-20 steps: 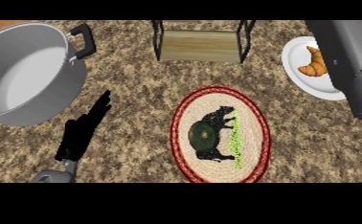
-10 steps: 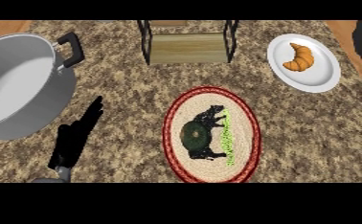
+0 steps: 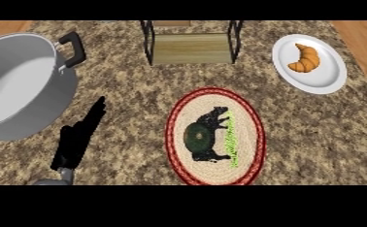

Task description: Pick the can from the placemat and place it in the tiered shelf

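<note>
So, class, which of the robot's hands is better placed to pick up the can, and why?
Probably left. The left hand is open at the view's left of the placemat, with the can standing on the mat's left part. The right hand is not in view.

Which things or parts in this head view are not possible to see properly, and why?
- Right robot hand: outside the head view.
- Dark-framed wooden tiered shelf: upper part cut off by the top edge.
- Large grey metal pot: left side cut off by the left edge.
- Dark green round can on the oval woven placemat: seen from above, so its sides are hidden.
- Black left robot hand: forearm mostly below the lower edge.
</note>
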### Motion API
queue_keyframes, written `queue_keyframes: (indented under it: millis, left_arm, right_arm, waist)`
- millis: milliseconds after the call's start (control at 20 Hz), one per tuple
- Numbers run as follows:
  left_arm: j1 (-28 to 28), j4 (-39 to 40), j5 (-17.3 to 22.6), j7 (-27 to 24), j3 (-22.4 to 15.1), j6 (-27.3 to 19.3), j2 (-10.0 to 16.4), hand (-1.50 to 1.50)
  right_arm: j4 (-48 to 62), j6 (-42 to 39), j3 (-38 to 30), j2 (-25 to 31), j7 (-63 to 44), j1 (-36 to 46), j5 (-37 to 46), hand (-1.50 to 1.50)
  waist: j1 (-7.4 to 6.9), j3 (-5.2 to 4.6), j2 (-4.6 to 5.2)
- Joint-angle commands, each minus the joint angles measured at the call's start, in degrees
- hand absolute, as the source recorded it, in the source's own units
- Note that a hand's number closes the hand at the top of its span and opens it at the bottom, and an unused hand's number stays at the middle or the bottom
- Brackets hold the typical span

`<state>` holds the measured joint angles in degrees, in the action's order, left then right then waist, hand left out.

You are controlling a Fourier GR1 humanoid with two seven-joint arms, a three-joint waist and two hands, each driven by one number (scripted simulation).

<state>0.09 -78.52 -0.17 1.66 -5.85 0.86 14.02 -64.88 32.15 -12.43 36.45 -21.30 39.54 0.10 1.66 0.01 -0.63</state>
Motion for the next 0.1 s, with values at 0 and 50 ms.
queue_keyframes:
  millis: [0,50]
  left_arm:
    - [3.4,-6.1,-0.2,3.9,-0.6,0.0,0.3,0.00]
    - [-0.1,-1.0,-1.4,0.3,-0.7,-0.3,-1.8,0.00]
  right_arm:
    - [-13.7,-1.5,0.1,1.0,-5.4,-11.2,-0.7,-1.50]
    - [-12.4,-3.2,-1.3,3.6,-7.5,-9.4,-0.3,-1.50]
  waist:
    - [-0.62,-0.02,0.09]
    - [-1.08,-0.04,0.43]
